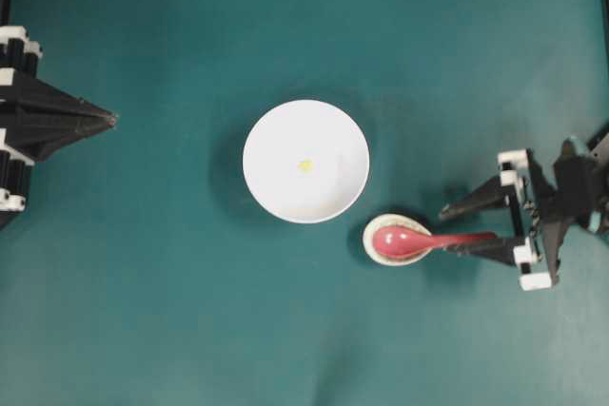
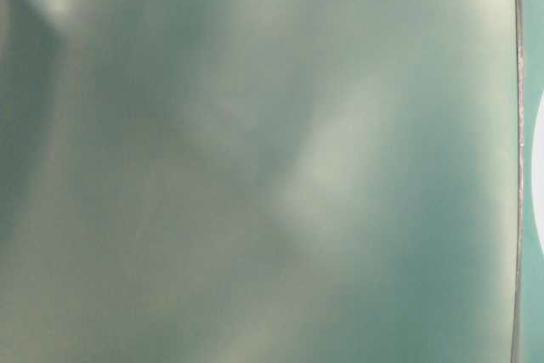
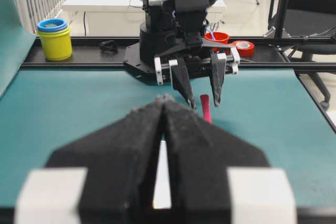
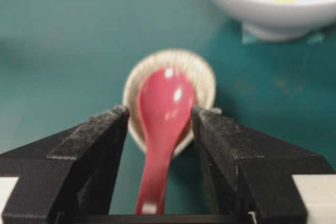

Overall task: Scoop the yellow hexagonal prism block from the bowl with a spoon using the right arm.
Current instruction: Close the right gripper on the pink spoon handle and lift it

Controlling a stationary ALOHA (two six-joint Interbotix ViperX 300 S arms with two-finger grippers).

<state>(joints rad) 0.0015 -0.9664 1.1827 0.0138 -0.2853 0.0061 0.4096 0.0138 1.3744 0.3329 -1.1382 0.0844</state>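
On the teal counter [image 1: 143,311] the white bowl [image 1: 305,161] sits near the middle, and the yellow hexagonal prism block [image 1: 305,165] lies inside it, close to the centre of the bowl's floor. In the right wrist view the block shows as a small yellow spot in the bowl at the top of the picture.

Just beside the bowl, toward the right arm, the pink-red spoon [image 1: 409,241] rests with its oval scoop in a small speckled beige spoon rest [image 1: 381,225]; its straight handle points toward the right arm.

The right pincer [image 1: 452,228] stands wide open with its 2 fingers on either side of the spoon's handle. In the right wrist view the handle runs down the gap between the black fingers [image 4: 100,145], and neither finger visibly presses on it.

The left pincer [image 1: 112,120] sits at the left edge of the counter, well apart from the bowl, with its fingers brought together to a point and nothing between them.

The table-level view is a blurred greenish wash and shows nothing clearly.
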